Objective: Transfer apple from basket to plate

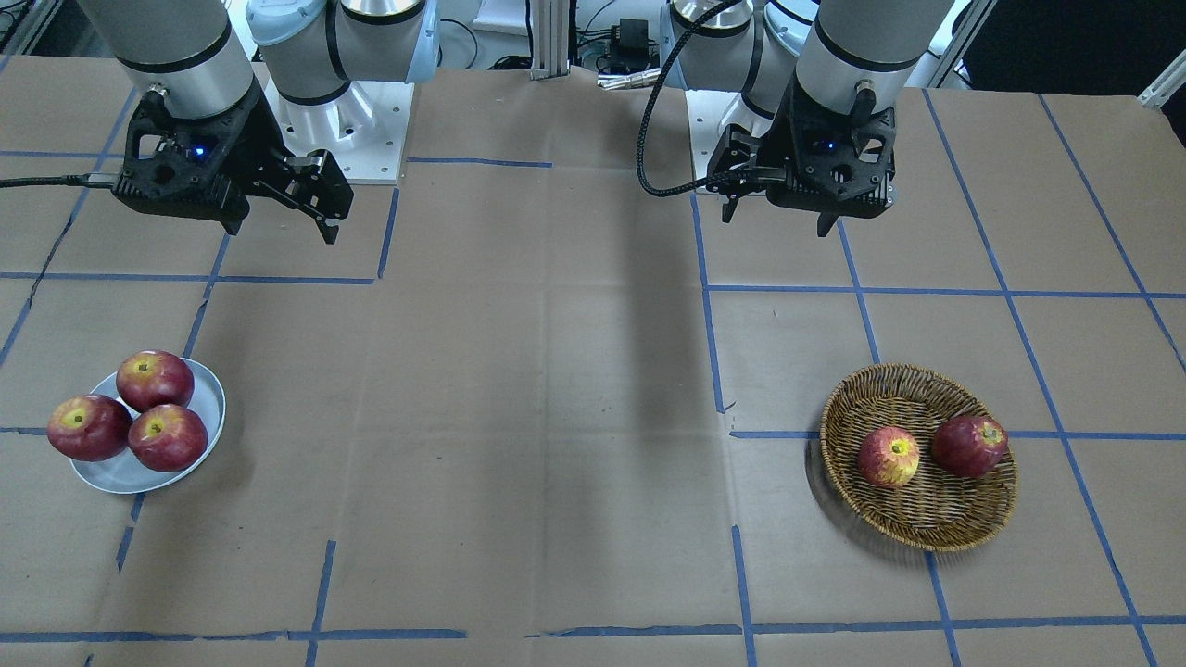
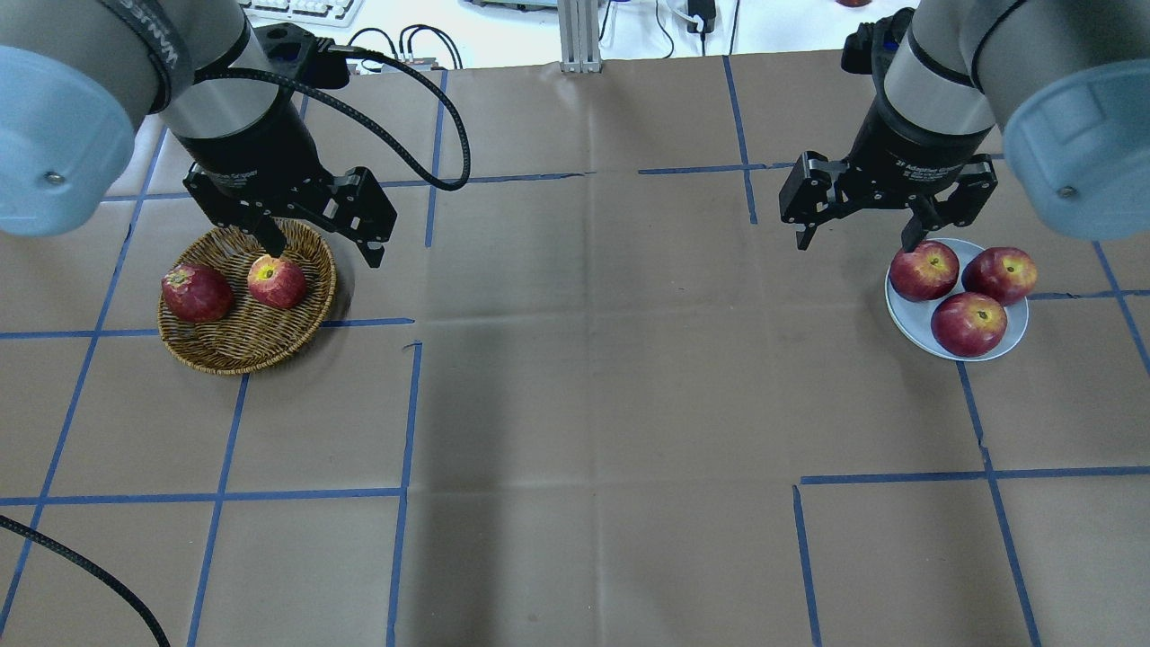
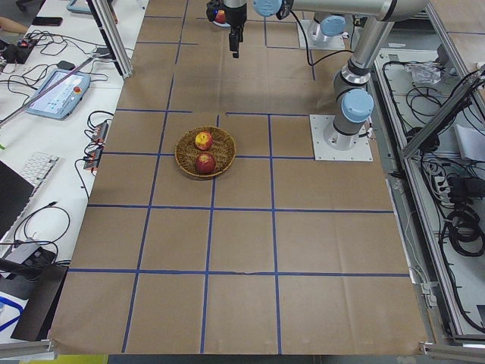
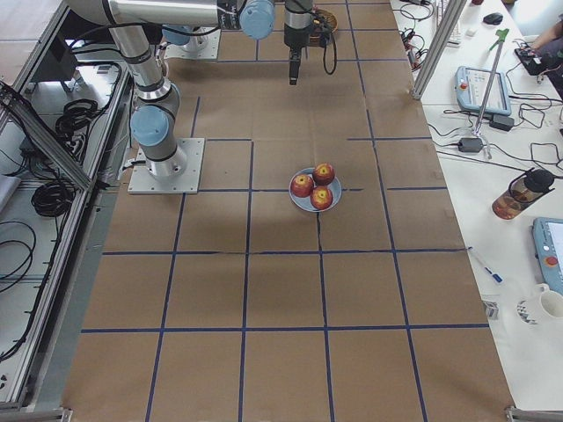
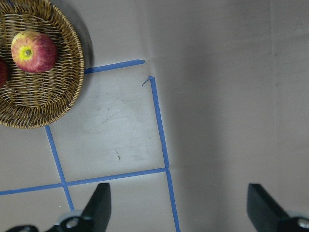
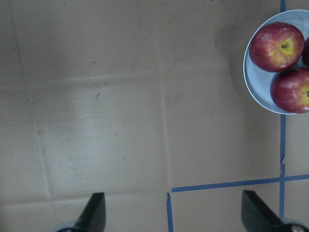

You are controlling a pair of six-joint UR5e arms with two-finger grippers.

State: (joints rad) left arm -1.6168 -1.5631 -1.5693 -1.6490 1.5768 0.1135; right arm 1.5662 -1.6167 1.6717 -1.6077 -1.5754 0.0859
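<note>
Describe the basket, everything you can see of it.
The basket is round, shallow and woven of brown wicker, with a thicker braided rim. It sits upright and flat on the paper-covered table, on the robot's left, over a blue tape line. Two apples lie in it side by side: the paler apple and a darker apple.

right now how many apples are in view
5. Two in the basket: the paler streaked apple and a darker apple. Three on the plate: in the overhead view, a left apple, a right apple and a lower apple. None seems hidden.
</note>
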